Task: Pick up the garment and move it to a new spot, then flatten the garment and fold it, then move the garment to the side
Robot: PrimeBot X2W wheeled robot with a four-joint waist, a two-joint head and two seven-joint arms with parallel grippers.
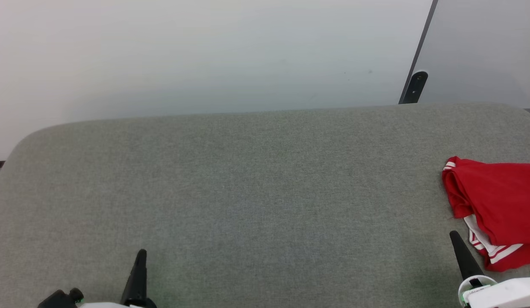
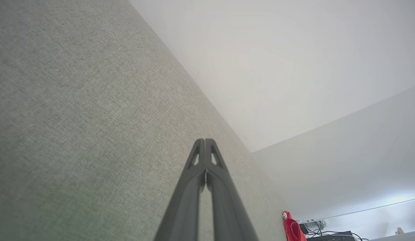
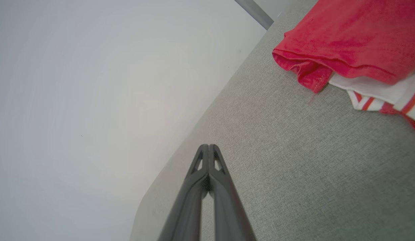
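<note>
The garment (image 1: pixel 500 205), a bright-red T-shirt with white sleeves and striped trim, lies folded at the right edge of the grey fabric surface (image 1: pixel 265 192), partly cut off by the frame. It fills the upper right of the right wrist view (image 3: pixel 354 36) and is a small red patch far off in the left wrist view (image 2: pixel 292 229). My right gripper (image 1: pixel 454 236) is shut and empty, just left of the garment's near corner, apart from it; its fingertips (image 3: pixel 208 147) meet. My left gripper (image 1: pixel 141 254) is shut and empty at the lower left, tips together (image 2: pixel 204 140).
A pale wall (image 1: pixel 205 55) rises behind the surface's far edge. A dark post with a bracket (image 1: pixel 415 85) stands at the back right. Cables and dark equipment (image 2: pixel 328 234) lie beyond the surface's right end. The surface's corners are rounded.
</note>
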